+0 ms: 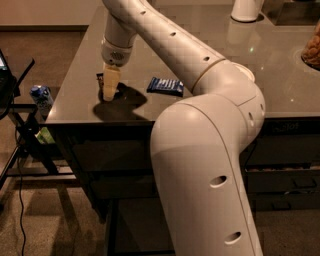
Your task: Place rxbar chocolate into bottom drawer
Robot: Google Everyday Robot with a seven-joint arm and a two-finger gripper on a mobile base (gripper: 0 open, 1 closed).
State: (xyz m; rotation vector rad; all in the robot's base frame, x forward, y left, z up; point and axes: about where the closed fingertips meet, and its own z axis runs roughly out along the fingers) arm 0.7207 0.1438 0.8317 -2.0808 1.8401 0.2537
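Note:
My gripper (110, 89) points down at a slant at the front left part of the grey countertop (210, 55), its tip at the surface. A small dark piece, the rxbar chocolate (100, 77), sticks out just left of the gripper; the rest of it is hidden behind the gripper. A blue-wrapped bar (165, 86) lies flat on the counter a short way to the right. Below the counter the dark cabinet front is in shadow; the bottom drawer (132, 225) shows only as a dark area left of my arm, mostly hidden.
My white arm (210, 165) fills the front middle of the view. A blue can (41, 96) sits on a black stand left of the counter. A white vessel (246, 9) stands at the back of the counter, and a bowl of snacks (312, 47) at the right edge.

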